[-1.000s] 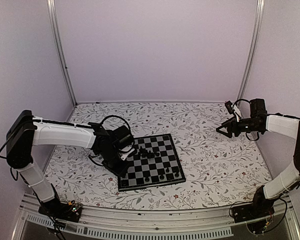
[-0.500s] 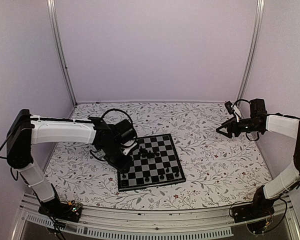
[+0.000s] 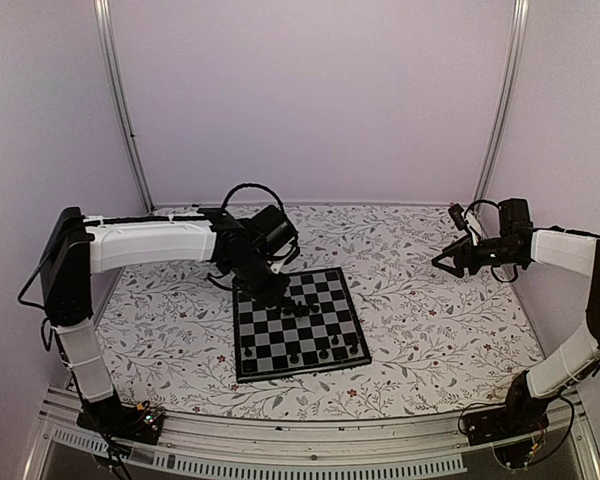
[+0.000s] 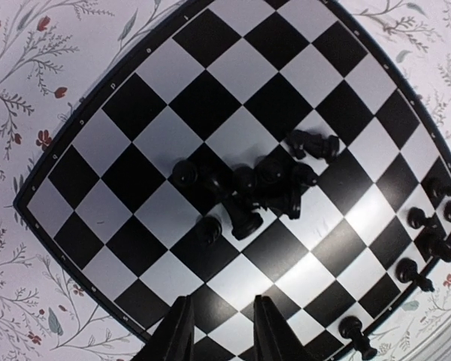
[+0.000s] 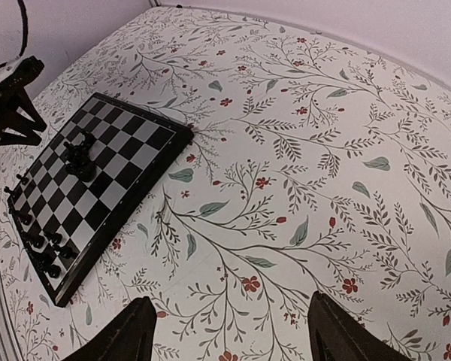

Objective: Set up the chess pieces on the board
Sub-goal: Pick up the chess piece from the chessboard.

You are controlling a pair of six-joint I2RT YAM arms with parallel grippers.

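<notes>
At the worktop's middle, a flat square chessboard of black and light grey squares (image 3: 270, 338) is lying on the floral-patterned table cover (image 3: 420, 320).

- **Tiny black chess figures:** several are standing in a row (image 3: 320, 353) along the board's near edge. The rest are lying in a heap (image 4: 244, 183) in its far half, so most of the setting-up is waiting.
- **Left gripper** (image 4: 222, 335): hovering over the board's far left corner, fingers apart, holding nothing.
- **Right gripper** (image 5: 233, 338): hanging near the worktop's right edge, fingers wide apart, empty.
- **Views:** the left wrist view is showing the heap's toppled figures singly, while overhead they are merging into one blot. The right wrist view is showing only cover between its gripper and the board.
</notes>
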